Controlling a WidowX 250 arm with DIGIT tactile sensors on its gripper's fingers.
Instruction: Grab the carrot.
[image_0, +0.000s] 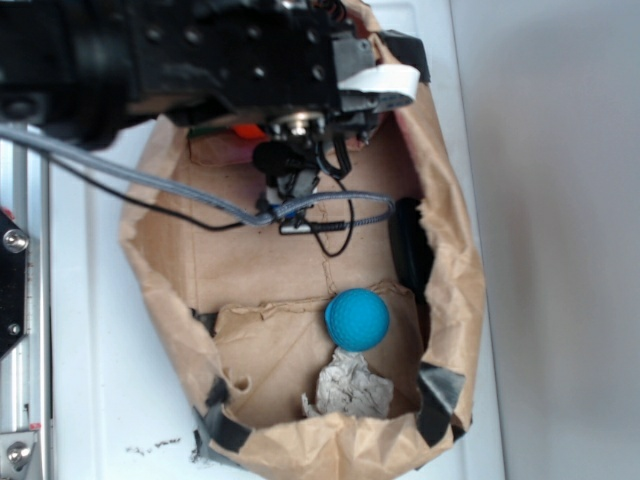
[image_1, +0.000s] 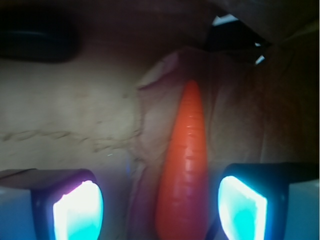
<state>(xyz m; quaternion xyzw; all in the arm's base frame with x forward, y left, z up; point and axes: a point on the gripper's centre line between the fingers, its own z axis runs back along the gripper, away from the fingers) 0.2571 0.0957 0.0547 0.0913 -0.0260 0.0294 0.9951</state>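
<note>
The carrot (image_1: 186, 165) is glossy orange and tapers to a point away from me. In the wrist view it lies on brown paper between my two fingers, closer to the right finger (image_1: 242, 210) than to the left one (image_1: 77, 212), with gaps on both sides. My gripper (image_1: 160, 212) is open and low over it. In the exterior view only a small orange patch of the carrot's body shows under the black arm (image_0: 200, 55), which hides the fingers. Its green stem end is partly in view left of the orange patch.
A brown paper-lined box (image_0: 165, 320) holds everything. A blue ball (image_0: 357, 319) sits near its front, with crumpled paper (image_0: 350, 392) beside it. A dark oblong object (image_0: 410, 245) lies along the right wall, and it also shows in the wrist view (image_1: 37, 45). Cables (image_0: 300, 210) hang below the arm.
</note>
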